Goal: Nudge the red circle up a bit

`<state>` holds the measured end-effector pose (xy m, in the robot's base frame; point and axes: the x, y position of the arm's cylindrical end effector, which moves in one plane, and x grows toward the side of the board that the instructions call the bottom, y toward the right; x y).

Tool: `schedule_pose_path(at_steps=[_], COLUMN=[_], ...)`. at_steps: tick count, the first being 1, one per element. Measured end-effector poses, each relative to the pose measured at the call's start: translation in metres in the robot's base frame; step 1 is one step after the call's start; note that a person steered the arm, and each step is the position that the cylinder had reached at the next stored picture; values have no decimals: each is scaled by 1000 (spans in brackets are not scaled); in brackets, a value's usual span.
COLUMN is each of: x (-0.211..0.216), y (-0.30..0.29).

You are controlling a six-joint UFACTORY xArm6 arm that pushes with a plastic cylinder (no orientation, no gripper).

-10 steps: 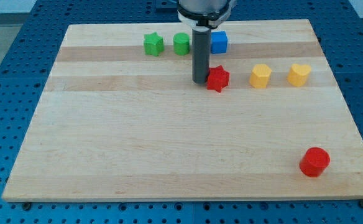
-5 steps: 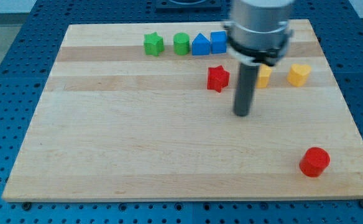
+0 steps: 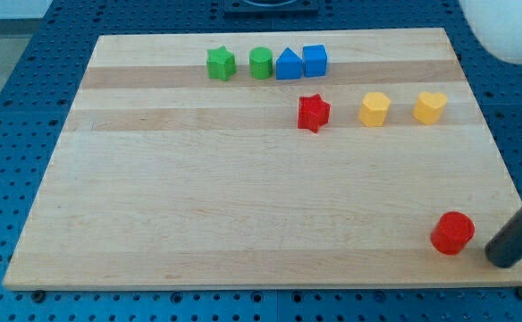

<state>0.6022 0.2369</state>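
Only the one camera view here. The wooden surface (image 3: 243, 206) sits on a blue pegboard base (image 3: 11, 134), and the blocks are mostly bunched toward the view's top.

Along the top there's a row of four sitting close together: a green star (image 3: 221, 63), a green cylinder-ish block (image 3: 261, 63), a blue triangle (image 3: 289, 64) and a blue cube (image 3: 315, 60), the last two touching. A bit lower, the red star (image 3: 313, 113) sits on its own, with a yellow block (image 3: 374, 109) and another yellow block (image 3: 430, 106) off to its right, well apart from each other.

The red circle (image 3: 452, 233) is way down in the view's bottom right corner of the surface, far from everything else.

The rod comes in slanted from the right edge, and the tip (image 3: 502, 261) is just beside the red circle, to its right and slightly lower. Can't tell if it's actually touching; there looks to be a thin gap. The tool is just a plain rod, so nothing spread or pinching, and no gripping part shows. A blurry white bit of the arm (image 3: 507, 27) fills the top right corner.
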Motion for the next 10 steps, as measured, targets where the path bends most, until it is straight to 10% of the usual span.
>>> schedule_pose_path(at_steps=[10], x=[-106], y=[-118])
